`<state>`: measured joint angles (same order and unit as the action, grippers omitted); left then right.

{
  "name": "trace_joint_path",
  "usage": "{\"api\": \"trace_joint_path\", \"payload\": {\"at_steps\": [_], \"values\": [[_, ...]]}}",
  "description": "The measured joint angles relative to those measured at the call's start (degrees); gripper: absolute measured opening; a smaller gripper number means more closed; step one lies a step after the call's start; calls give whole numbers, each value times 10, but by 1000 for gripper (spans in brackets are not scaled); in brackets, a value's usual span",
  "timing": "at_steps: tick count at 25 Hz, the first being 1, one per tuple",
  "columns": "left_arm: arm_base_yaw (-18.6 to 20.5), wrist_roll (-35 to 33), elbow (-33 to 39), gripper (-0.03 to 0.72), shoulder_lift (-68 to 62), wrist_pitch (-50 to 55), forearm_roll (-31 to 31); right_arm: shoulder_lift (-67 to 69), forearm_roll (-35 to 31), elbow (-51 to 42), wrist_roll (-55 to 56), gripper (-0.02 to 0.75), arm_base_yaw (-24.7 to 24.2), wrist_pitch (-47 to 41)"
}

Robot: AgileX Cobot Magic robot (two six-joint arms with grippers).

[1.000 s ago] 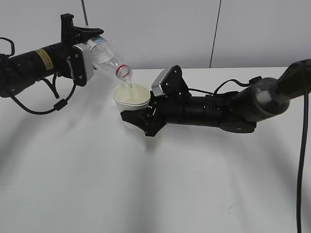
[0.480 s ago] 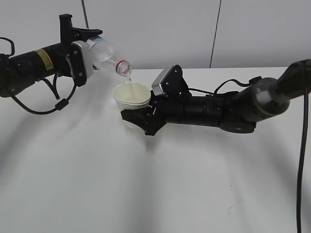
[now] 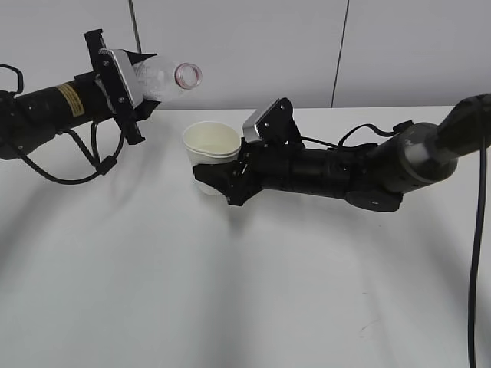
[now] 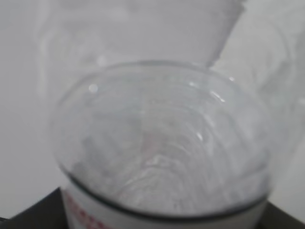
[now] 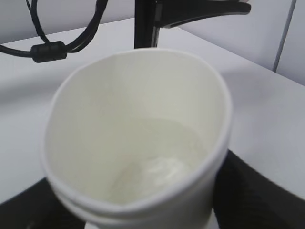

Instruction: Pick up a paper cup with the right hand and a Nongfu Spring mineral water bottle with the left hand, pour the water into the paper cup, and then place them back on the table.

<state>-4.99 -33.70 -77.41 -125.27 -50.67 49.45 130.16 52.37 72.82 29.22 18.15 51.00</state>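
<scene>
My left gripper (image 3: 130, 73) is shut on the clear Nongfu Spring bottle (image 3: 165, 79), held near level above the table at the left, its open red-ringed mouth pointing right; no water runs out. The left wrist view is filled by the blurred bottle (image 4: 162, 143) with a strip of red-and-white label at the bottom. My right gripper (image 3: 219, 175) is shut on the cream paper cup (image 3: 211, 149), held upright just above the white table (image 3: 230, 307). The right wrist view looks into the cup (image 5: 138, 143), which holds water. The bottle mouth is above and left of the cup, apart from it.
The left arm's black cable (image 3: 77, 165) loops down to the table at the left. The right arm (image 3: 368, 172) lies low across the table's right half. A cable (image 3: 479, 253) hangs at the far right edge. A grey wall stands behind.
The bottle has tipped back up from pouring to about level and risen away from the cup; the water stream has stopped. The cup has stayed in place in the right gripper.
</scene>
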Motion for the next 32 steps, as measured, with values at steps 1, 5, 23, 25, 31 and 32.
{"api": "trace_joint_path", "payload": {"at_steps": [1, 5, 23, 25, 31, 32], "values": [[0, 29, 2, 398, 0, 0, 0, 0, -2, 0, 0, 512, 0, 0], [0, 184, 5, 398, 0, 0, -4, 0, -15, 0, 0, 512, 0, -9], [0, 584, 5, 398, 0, 47, -55, 1, -103, 0, -45, 512, -99, -37], [0, 585, 5, 398, 0, 47, -55, 1, -103, 0, -47, 512, -121, -38], [0, 586, 5, 398, 0, 47, -55, 10, -105, 0, -58, 512, -163, -36], [0, 586, 5, 398, 0, 47, -55, 13, -107, 0, -61, 512, -168, -31]]}}
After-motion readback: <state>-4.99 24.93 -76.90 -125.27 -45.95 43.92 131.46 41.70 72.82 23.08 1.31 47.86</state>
